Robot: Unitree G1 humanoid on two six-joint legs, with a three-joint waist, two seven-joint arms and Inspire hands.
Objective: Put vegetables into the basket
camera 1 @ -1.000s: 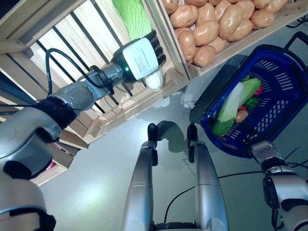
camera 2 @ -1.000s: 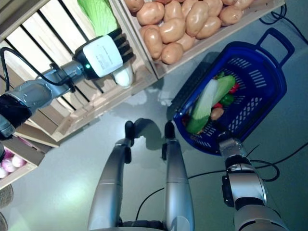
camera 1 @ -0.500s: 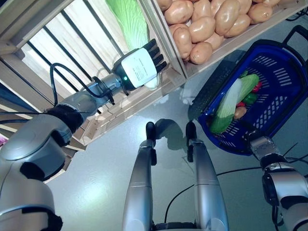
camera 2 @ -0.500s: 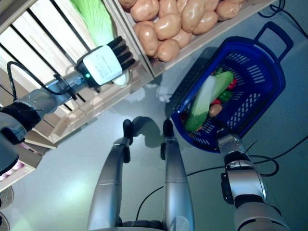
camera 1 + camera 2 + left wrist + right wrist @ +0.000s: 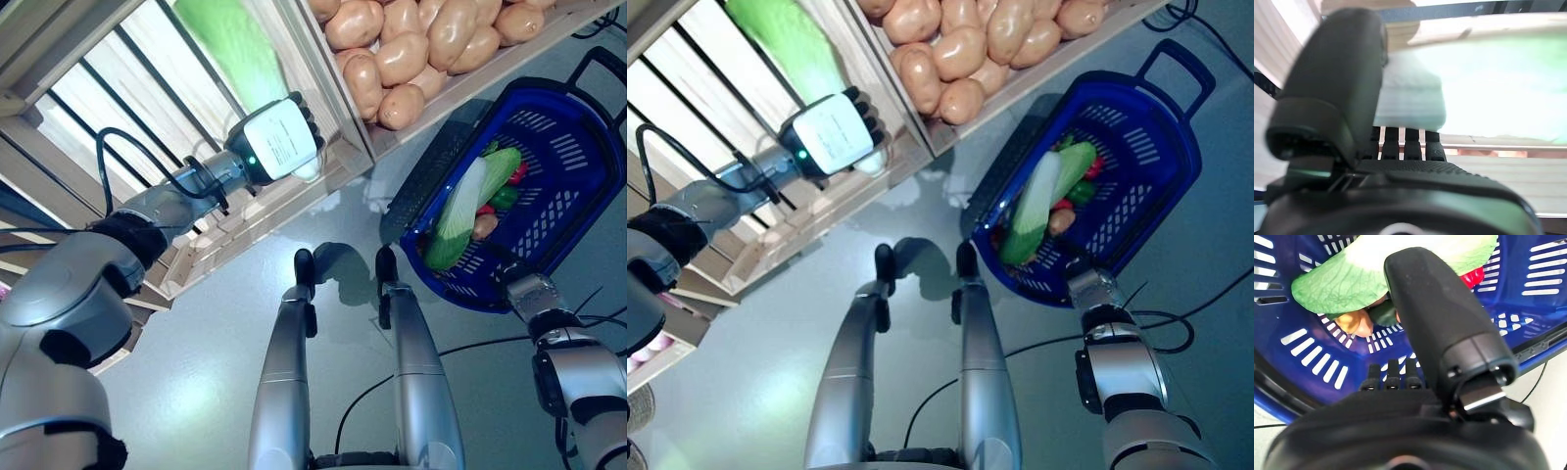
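My left hand (image 5: pixel 279 142) is inside a crate of the wooden stand, starting to close around the pale stem end of a long green napa cabbage (image 5: pixel 230 44). In the left wrist view the thumb (image 5: pixel 1337 83) lies over the cabbage's white base (image 5: pixel 1410 98). The blue basket (image 5: pixel 573 166) stands on the floor at the right. It holds another napa cabbage (image 5: pixel 460 211), a green vegetable, a red one and a brownish potato (image 5: pixel 1354 320). My right hand (image 5: pixel 1440 323) is open at the basket's near rim.
The wooden stand (image 5: pixel 338 171) with slatted crates runs across the upper left and top. Grey floor (image 5: pixel 196 372) lies between the stand and the basket. The basket's blue handle (image 5: pixel 602 64) points to the far right.
My left hand's fingers have begun to curl from straight around the cabbage's pale end. The whole picture has shifted a little. The right hand has stayed at the basket.
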